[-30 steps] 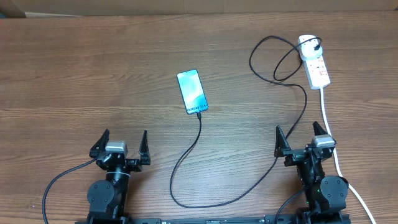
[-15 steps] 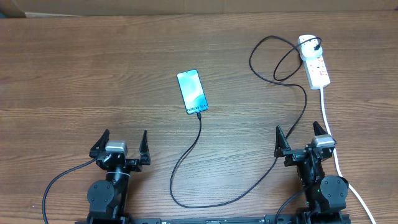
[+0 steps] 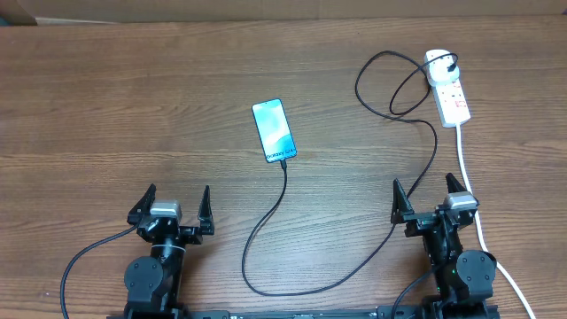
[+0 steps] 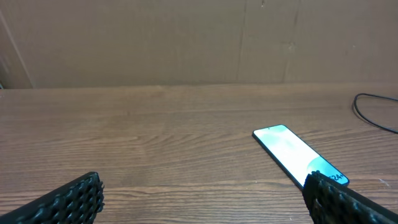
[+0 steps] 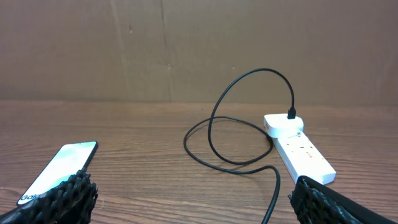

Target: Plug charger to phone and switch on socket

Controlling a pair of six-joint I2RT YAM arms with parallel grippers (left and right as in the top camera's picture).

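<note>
Overhead looks straight down from afar. Both wrist cameras sit low, facing forward. All three share the slim cyan-screened smartphone (image 3: 274, 130).

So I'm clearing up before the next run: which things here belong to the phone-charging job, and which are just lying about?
Part of the job:
phone
black charger cable
white power strip

Just there:
wooden table
cardboard wall behind it
</note>
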